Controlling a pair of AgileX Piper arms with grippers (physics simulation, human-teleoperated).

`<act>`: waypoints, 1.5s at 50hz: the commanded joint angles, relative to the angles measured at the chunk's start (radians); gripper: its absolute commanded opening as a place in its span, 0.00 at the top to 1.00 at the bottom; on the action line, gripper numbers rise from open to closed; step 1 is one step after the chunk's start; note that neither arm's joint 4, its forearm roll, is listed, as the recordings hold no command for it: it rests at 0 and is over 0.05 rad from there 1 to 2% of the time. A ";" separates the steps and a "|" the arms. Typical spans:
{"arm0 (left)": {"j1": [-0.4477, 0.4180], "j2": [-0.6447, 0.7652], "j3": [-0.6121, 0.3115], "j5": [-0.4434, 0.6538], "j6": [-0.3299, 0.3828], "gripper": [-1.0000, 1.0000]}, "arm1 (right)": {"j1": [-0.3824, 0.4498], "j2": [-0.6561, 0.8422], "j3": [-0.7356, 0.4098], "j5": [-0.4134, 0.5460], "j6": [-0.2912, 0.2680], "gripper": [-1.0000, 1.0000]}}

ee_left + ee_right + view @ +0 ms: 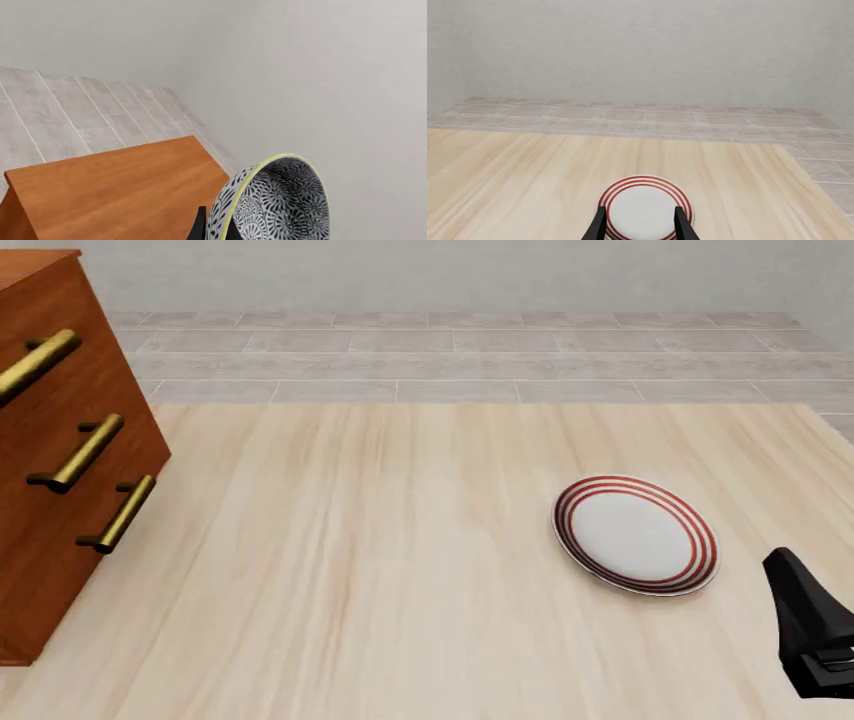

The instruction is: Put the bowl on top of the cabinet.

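Note:
The bowl [280, 200], black-and-white floral inside with a yellowish rim, hangs tilted on edge in the left wrist view. My left gripper [215, 231] is shut on its rim, with only a dark finger [199, 226] showing. The bowl is above and beside the cabinet's flat reddish-brown top [120, 190]. In the front view the cabinet [54, 470] stands at the far left with brass bar handles; the bowl and left arm are out of that view. My right gripper [642, 222] is open and empty, low over the table, pointing at the plate.
A flat white plate with red rings [637, 534] [644, 206] lies on the light wooden table [374, 570] at the right. My right arm [814, 640] sits at the front right corner. Grey tiled floor [454, 360] and a wall lie beyond the table.

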 commanded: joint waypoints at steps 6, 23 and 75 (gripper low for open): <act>0.024 0.042 0.019 -0.031 0.074 1.00 | 0.001 0.003 -0.002 -0.002 0.001 0.00; -0.007 0.046 -0.028 0.037 0.150 1.00 | 0.001 0.003 -0.002 -0.002 0.000 0.00; 0.030 0.098 -0.084 0.095 0.185 0.00 | 0.001 0.004 -0.002 -0.001 0.000 0.00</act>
